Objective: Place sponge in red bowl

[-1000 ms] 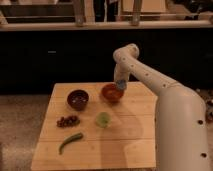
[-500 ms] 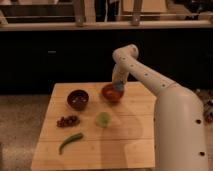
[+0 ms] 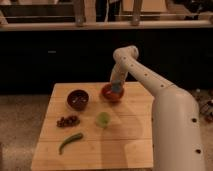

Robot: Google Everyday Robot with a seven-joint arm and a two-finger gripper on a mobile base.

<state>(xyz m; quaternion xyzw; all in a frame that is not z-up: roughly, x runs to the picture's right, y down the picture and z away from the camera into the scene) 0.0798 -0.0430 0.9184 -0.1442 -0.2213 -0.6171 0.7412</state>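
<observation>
The red bowl (image 3: 111, 93) stands at the back middle of the wooden table (image 3: 125, 135). My gripper (image 3: 116, 85) hangs just above the bowl's right side, at the end of the white arm reaching from the right. A light-blue sponge (image 3: 118, 89) shows at the gripper's tip, over the bowl's right rim. I cannot tell whether the sponge is held or rests in the bowl.
A maroon-brown bowl (image 3: 78, 99) stands left of the red bowl. A bunch of dark grapes (image 3: 67, 121), a pale green round fruit (image 3: 103, 119) and a green pepper (image 3: 70, 142) lie nearer the front. A dark counter wall runs behind the table.
The gripper stays over the red bowl's right side; it has shifted only slightly. Nothing else has moved.
</observation>
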